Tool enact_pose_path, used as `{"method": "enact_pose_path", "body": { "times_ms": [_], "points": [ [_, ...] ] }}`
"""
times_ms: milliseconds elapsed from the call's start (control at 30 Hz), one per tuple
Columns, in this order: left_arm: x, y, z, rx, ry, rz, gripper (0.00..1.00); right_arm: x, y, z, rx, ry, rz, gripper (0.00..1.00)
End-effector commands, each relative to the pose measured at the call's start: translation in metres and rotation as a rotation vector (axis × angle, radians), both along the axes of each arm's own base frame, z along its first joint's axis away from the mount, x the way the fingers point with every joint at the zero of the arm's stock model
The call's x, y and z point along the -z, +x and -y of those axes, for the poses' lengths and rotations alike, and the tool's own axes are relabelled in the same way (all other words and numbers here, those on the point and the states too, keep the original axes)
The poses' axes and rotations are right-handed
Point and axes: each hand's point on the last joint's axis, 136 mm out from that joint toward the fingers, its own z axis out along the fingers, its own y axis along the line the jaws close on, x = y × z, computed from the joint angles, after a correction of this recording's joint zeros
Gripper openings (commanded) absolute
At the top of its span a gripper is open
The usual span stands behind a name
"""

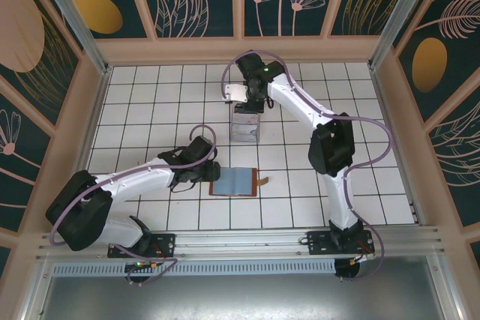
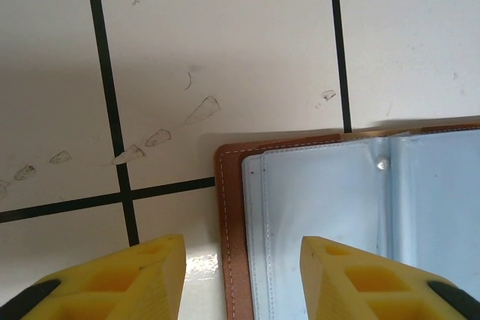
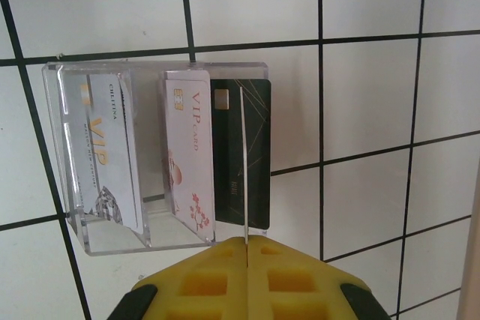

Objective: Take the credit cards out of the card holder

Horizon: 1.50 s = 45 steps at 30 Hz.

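Lying open and flat on the white tiled table (image 1: 360, 110), the card holder (image 1: 232, 183) is found just in front of the left arm, with its blue-grey inside turned up and its small brown tab (image 1: 264, 180) stretched out on the side away from that arm. The left gripper (image 1: 205, 173) is set at the holder's nearer end. In the left wrist view the card holder (image 2: 337, 222) is shown by its stitched reddish-brown border and its clear sleeves, and the left gripper (image 2: 244, 282) is seen with its yellow fingers (image 2: 142, 279) spread apart: one is placed over bare tile, the other over the sleeves, and the border lies in the gap between them. Nothing is clamped there.

Farther back on the table, a clear plastic tray (image 1: 246, 131) is seen directly beneath the right gripper (image 1: 245, 108). From the right wrist camera, the right gripper (image 3: 246, 260) is shown with its fingers pressed together on a credit card (image 3: 244, 162), which is viewed edge-on as a thin pale line reaching into the tray (image 3: 56, 110). Three more cards are stood in the tray: a silver VIP card (image 3: 101, 148) in one compartment, and a white VIP card (image 3: 191, 155) beside a black card (image 3: 229, 155) in the other. The held card is lined up in front of the black one.
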Motion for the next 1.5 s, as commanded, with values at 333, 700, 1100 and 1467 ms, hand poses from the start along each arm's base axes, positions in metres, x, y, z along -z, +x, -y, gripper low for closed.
{"method": "enact_pose_path", "body": {
  "times_ms": [333,700,1100,1467],
  "points": [
    [0.002,-0.002,-0.006,-0.030,0.020,-0.012,0.46,0.020,0.008,-0.003,-0.028,-0.010,-0.062,0.00],
    [0.005,-0.005,-0.009,-0.036,0.024,-0.019,0.46,0.030,0.013,-0.008,-0.038,-0.021,-0.076,0.00],
    [0.007,-0.004,-0.007,-0.028,0.026,-0.025,0.46,0.029,0.020,-0.008,-0.024,-0.028,-0.042,0.15],
    [0.008,-0.004,-0.006,-0.026,0.023,-0.027,0.46,0.022,0.031,-0.010,0.015,-0.021,0.015,0.21]
  ]
}}
